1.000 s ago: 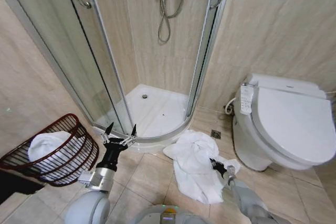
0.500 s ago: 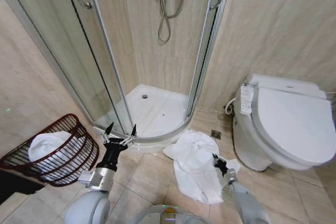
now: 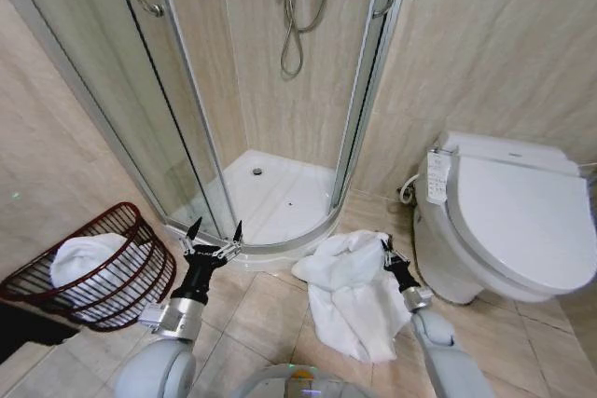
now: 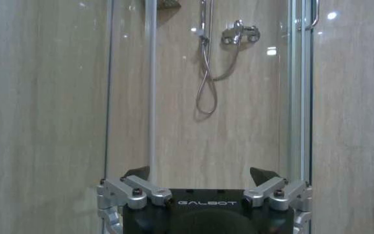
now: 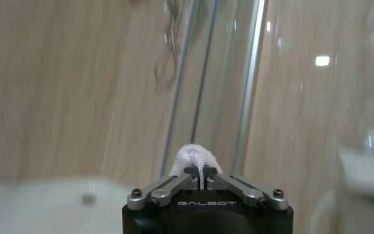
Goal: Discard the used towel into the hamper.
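Observation:
A crumpled white towel lies on the tiled floor between the shower tray and the toilet. My right gripper is shut on a fold of this towel at its right upper edge, and the fold is lifted off the floor. The hamper, a dark reddish-brown wire basket, stands tilted at the left wall with another white towel inside. My left gripper is open, held level in front of the shower door between hamper and towel, with nothing between its fingers.
A white toilet stands at the right, close to the towel. The glass shower enclosure with its white tray is straight ahead. A floor drain sits by the towel.
My right gripper has risen and moved toward the shower with a fold of the towel pinched in it, pulling the cloth upward. The left arm and the hamper have not moved.

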Motion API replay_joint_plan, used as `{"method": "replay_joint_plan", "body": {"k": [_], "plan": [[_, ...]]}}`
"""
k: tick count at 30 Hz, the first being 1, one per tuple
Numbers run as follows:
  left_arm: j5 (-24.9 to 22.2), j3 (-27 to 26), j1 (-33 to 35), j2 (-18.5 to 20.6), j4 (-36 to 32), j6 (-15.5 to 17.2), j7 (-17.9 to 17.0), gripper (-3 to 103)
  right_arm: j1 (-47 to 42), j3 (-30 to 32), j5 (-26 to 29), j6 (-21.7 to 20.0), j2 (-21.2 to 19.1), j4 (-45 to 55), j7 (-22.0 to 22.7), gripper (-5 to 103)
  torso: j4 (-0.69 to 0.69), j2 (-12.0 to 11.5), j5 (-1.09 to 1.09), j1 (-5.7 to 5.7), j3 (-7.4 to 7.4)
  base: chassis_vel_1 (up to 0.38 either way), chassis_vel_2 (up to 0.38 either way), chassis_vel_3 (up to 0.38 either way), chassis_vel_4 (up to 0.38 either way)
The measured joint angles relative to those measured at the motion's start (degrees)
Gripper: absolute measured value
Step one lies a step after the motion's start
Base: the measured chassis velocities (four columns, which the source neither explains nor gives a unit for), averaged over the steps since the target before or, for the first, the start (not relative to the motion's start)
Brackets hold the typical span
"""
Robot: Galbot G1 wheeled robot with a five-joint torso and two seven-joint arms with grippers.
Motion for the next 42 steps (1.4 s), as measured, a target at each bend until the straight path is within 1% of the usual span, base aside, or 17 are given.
{"method": "replay_joint_plan", "body": {"k": [3, 4, 8, 9, 10, 12, 14, 16, 17, 21, 22, 26, 27, 29, 30, 33, 42], "plan": [[0.00, 0.00, 0.00, 0.00, 0.00, 0.00, 0.00, 100, -2.55, 1.00, 2.35, -3.28, -0.78, 12.70, 2.18, 2, 0.00, 0.01, 0.00, 0.01, 0.01, 0.000, 0.000, 0.000, 0.000], [0.00, 0.00, 0.00, 0.00, 0.00, 0.00, 0.00, 100, -2.55, 1.00, 2.35, -3.28, -0.78, 12.70, 2.18, 2, 0.00, 0.01, 0.00, 0.01, 0.01, 0.000, 0.000, 0.000, 0.000], [0.00, 0.00, 0.00, 0.00, 0.00, 0.00, 0.00, 100, -3.40, 2.10, 4.78, -8.07, -2.57, 26.11, 6.90, 2, 0.00, 0.02, 0.00, 0.01, 0.01, 0.000, 0.000, 0.000, 0.000], [0.00, 0.00, 0.00, 0.00, 0.00, 0.00, 0.00, 100, -3.40, 2.10, 4.78, -8.07, -2.57, 26.11, 6.90, 2, 0.00, 0.02, 0.00, 0.01, 0.01, 0.000, 0.000, 0.000, 0.000], [0.00, 0.00, 0.00, 0.00, 0.00, 0.00, 0.00, 100, -3.24, 2.54, 5.55, -9.77, -3.35, 30.22, 8.62, 2, 0.00, 0.02, 0.01, 0.01, 0.02, 0.000, 0.000, 0.000, 0.000], [0.00, 0.00, 0.00, 0.00, 0.00, 0.00, 0.00, 100, -2.67, 3.67, 7.27, -12.18, -4.27, 35.78, 10.32, 2, 0.00, 0.02, -0.01, 0.01, 0.02, 0.000, 0.000, 0.000, 0.000], [0.00, 0.00, 0.00, 0.00, 0.00, 0.00, 0.00, 100, -2.42, 4.50, 8.32, -13.03, -4.79, 38.07, 10.78, 2, 0.00, 0.03, -0.01, 0.01, 0.02, 0.000, 0.000, 0.000, 0.000], [0.00, 0.00, 0.00, 0.00, 0.00, 0.00, 0.00, 100, -2.08, 7.89, 11.17, -14.39, -6.51, 41.93, 11.37, 2, 0.00, 0.03, 0.00, 0.01, 0.02, 0.000, 0.000, 0.000, 0.000], [0.00, 0.00, 0.00, 0.00, 0.00, 0.00, 0.00, 100, -2.08, 7.89, 11.17, -14.39, -6.51, 41.93, 11.37, 2, 0.00, 0.03, 0.00, 0.01, 0.02, 0.000, 0.000, 0.000, 0.000], [0.00, 0.00, 0.00, 0.00, 0.00, 0.00, 0.00, 100, -0.98, 16.08, 18.48, -17.15, -11.15, 46.90, 13.61, 2, 0.00, 0.03, 0.02, 0.02, 0.03, 0.000, 0.000, 0.000, 0.000], [0.00, 0.00, 0.00, 0.00, 0.00, 0.00, 0.00, 100, -0.98, 16.08, 18.48, -17.15, -11.15, 46.90, 13.61, 2, 0.00, 0.03, 0.02, 0.02, 0.03, 0.000, 0.000, 0.000, 0.000], [0.00, 0.00, 0.00, 0.00, 0.00, 0.00, 0.00, 100, 1.52, 23.66, 25.85, -20.05, -16.18, 48.90, 16.15, 2, 0.00, 0.43, 0.00, 0.12, 0.31, 0.000, 0.000, 0.000, 0.000], [0.00, 0.00, 0.00, 0.00, 0.00, 0.00, 0.00, 100, 1.52, 23.66, 25.85, -20.05, -16.18, 48.90, 16.15, 2, 0.00, 0.43, 0.00, 0.12, 0.31, 0.000, 0.000, 0.000, 0.000], [0.00, 0.00, 0.00, 0.00, 0.00, 0.00, 0.00, 100, 1.85, 26.65, 28.19, -20.56, -17.59, 48.91, 16.95, 2, 0.00, 0.94, 0.01, 0.30, 0.65, 0.000, 0.000, 0.000, 0.000], [0.00, 0.00, 0.00, 0.00, 0.00, 0.00, 0.00, 100, 1.85, 26.65, 28.19, -20.56, -17.59, 48.91, 16.95, 2, 0.00, 0.94, 0.01, 0.30, 0.65, 0.000, 0.000, 0.000, 0.000], [0.00, 0.00, 0.00, 0.00, 0.00, 0.00, 0.00, 100, 1.77, 30.94, 31.49, -20.74, -19.06, 48.68, 17.94, 2, 0.00, 1.99, 0.02, 0.62, 1.37, 0.000, 0.000, 0.000, 0.000], [0.00, 0.00, 0.00, 0.00, 0.00, 0.00, 0.00, 100, 2.24, 36.56, 35.62, -20.52, -20.87, 48.33, 19.54, 2, 0.00, 3.94, 0.01, 1.23, 2.70, 0.000, 0.000, 0.000, 0.000]]}}
